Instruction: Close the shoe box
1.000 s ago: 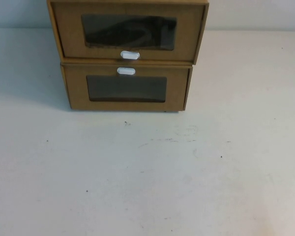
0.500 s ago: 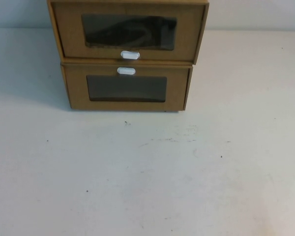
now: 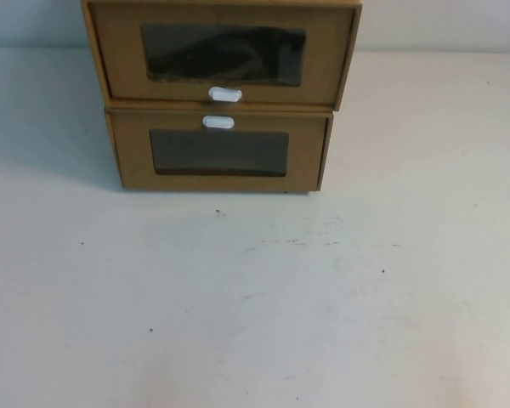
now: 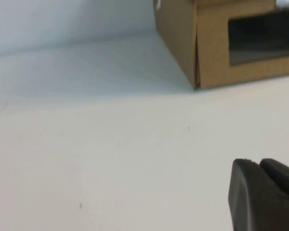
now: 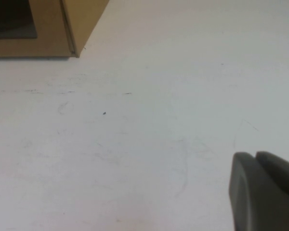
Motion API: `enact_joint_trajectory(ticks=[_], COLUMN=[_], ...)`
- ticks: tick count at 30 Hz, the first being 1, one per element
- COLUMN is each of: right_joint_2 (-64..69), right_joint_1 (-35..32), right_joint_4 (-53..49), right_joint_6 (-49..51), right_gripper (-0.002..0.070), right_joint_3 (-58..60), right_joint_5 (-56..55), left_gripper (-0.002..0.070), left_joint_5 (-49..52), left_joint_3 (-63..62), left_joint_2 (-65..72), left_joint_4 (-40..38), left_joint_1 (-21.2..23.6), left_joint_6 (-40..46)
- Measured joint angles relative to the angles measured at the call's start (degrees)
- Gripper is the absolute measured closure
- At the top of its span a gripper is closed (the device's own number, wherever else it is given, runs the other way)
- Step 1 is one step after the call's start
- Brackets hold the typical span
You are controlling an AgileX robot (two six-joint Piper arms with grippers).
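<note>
Two brown cardboard boxes are stacked at the table's far middle. The upper one is the shoe box [image 3: 221, 53], with a clear window and a white pull tab [image 3: 224, 94] below it. Dark shoes show through the window. I cannot tell how far its drawer is out. The lower twin box [image 3: 219, 153] has its tab above its window. Neither gripper shows in the high view. My left gripper [image 4: 257, 163] is shut and empty, low over the table in front and to the left of the boxes. My right gripper [image 5: 254, 156] is shut and empty, in front and to the right.
The white table [image 3: 255, 297] stretches in front of the boxes, with small dark specks and scuffs. The lower box's left corner [image 4: 197, 53] shows in the left wrist view, its right corner [image 5: 67, 29] in the right wrist view. A pale wall stands behind.
</note>
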Motion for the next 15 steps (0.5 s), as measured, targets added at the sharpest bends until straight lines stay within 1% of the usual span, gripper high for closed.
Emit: enact_joint_trajectory(ticks=[3, 15], right_joint_2=[0.0, 0.0], right_joint_1=[0.0, 0.0], right_joint_4=[0.0, 0.0], right_joint_6=[0.0, 0.0], right_gripper=[0.0687, 0.0687], right_joint_3=[0.0, 0.0], right_joint_5=[0.0, 0.0], left_gripper=[0.0677, 0.0677], left_joint_5=[5.6, 6.0], left_joint_3=[0.0, 0.0], left_joint_2=[0.0, 0.0], left_joint_4=[0.2, 0.3], left_joint_1=[2.0, 2.6], left_joint_6=[-1.2, -1.6])
